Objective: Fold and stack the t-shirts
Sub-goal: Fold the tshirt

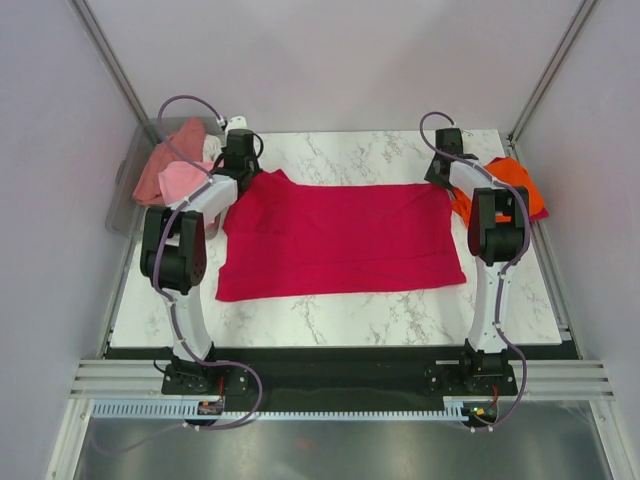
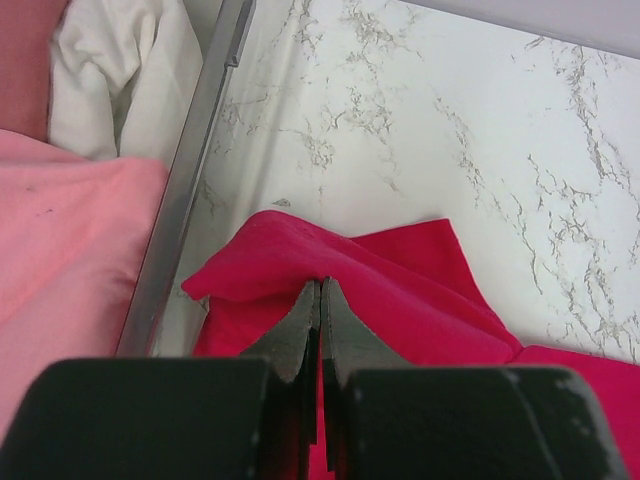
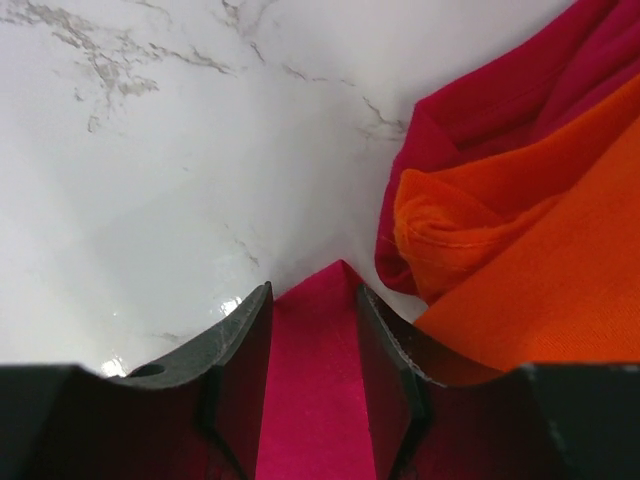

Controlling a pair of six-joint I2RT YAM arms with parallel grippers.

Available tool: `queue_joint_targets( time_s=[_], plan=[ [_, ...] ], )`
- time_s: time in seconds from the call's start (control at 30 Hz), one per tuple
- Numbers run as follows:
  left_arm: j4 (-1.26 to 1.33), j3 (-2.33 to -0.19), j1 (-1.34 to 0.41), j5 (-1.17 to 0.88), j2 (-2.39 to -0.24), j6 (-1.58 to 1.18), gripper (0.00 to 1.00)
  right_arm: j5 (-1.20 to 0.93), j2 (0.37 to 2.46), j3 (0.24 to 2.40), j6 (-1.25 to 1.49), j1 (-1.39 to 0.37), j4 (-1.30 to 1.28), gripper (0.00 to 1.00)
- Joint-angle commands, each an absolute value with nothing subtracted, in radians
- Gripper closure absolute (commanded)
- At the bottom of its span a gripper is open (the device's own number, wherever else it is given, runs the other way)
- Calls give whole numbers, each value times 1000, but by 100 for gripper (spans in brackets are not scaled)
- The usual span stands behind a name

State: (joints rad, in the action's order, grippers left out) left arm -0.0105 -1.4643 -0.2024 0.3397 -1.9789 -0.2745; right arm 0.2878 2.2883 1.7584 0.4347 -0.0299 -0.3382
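**Crimson tee spread flat, a claw at each far corner**

The crimson t-shirt (image 1: 340,240) lies spread across the middle of the marble worktop (image 1: 340,310) as a wide, roughly rectangular panel. Its long sides run parallel to the near and far edges. The near hem sits well back from the near edge, and the cloth is mostly smooth, with a few shallow creases.

The left claw (image 2: 320,290) is at the shirt's far-left corner. Its jaws are pressed together on a raised fold of the crimson fabric, which peaks just ahead of the fingertips.

The right claw (image 3: 314,287) is at the far-right corner. Its jaws stand apart, and a pointed tip of crimson cloth lies flat in the gap between them. I cannot tell whether the pads touch it.

The bright orange t-shirt (image 1: 525,195) is bunched at the right edge near the far-right corner, touching the crimson shirt's corner.

Past the left edge, by the far-left corner, stands a clear grey plastic bin (image 1: 130,180). It holds a light pink t-shirt (image 1: 180,178), a salmon t-shirt (image 1: 160,165) and a white t-shirt (image 2: 110,70) heaped loosely.
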Motion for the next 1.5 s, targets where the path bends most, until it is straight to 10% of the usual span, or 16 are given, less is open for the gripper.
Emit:
queue_joint_targets(
  time_s=[0.0,0.2,1.47],
  plan=[
    [17,-1508,-196,345,-1996,-230,98,288,2335,1818,422,-34,-376,56],
    [12,-1511,-190,344,-1999,-232,98,281,2333,1835,419,-40,-383,100],
    [159,-1240,-189,416,-1760,-252,98,213,1910,1396,472,-6,-212,100]
  ],
)
